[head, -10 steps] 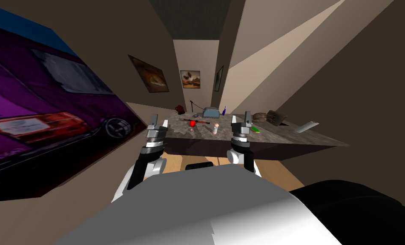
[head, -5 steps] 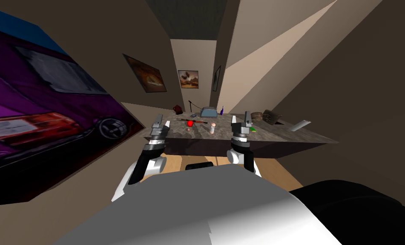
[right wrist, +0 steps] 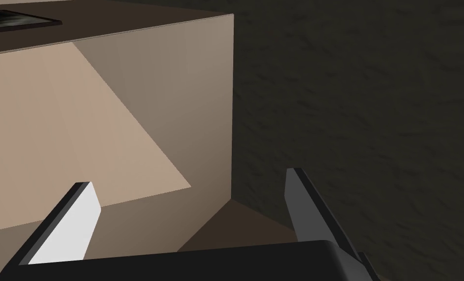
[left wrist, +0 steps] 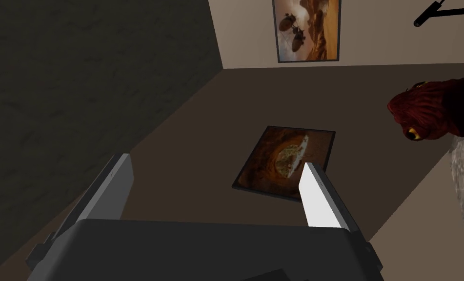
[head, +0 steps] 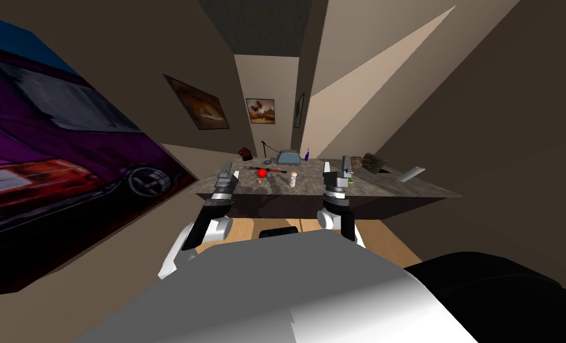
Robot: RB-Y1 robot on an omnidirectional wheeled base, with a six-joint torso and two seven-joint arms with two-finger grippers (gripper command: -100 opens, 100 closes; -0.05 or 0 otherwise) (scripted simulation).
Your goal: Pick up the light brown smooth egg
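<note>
A small light brown egg (head: 259, 181) lies on the grey marbled table (head: 388, 189), just on my side of a red ball (head: 262, 172). My left gripper (head: 228, 172) is held up at the table's near left edge, left of the egg and apart from it. In the left wrist view the left gripper (left wrist: 216, 180) is open and holds nothing. My right gripper (head: 338, 167) hovers over the near edge further right. The right wrist view shows the right gripper (right wrist: 191, 200) open and holding nothing, facing a wall.
On the table are a pale little bottle (head: 293, 178), a brown stick (head: 272, 170), a grey-blue box (head: 288, 156), a blue bottle (head: 306, 155), a brown bag (head: 374, 162), a grey flat piece (head: 410, 174) and a dark red plush (left wrist: 431, 114). A big purple car picture (head: 67, 172) covers the left wall.
My view has swung, so the table and wall pictures sit further left. The left arm has come in towards the table's left edge. The right arm has held its pose.
</note>
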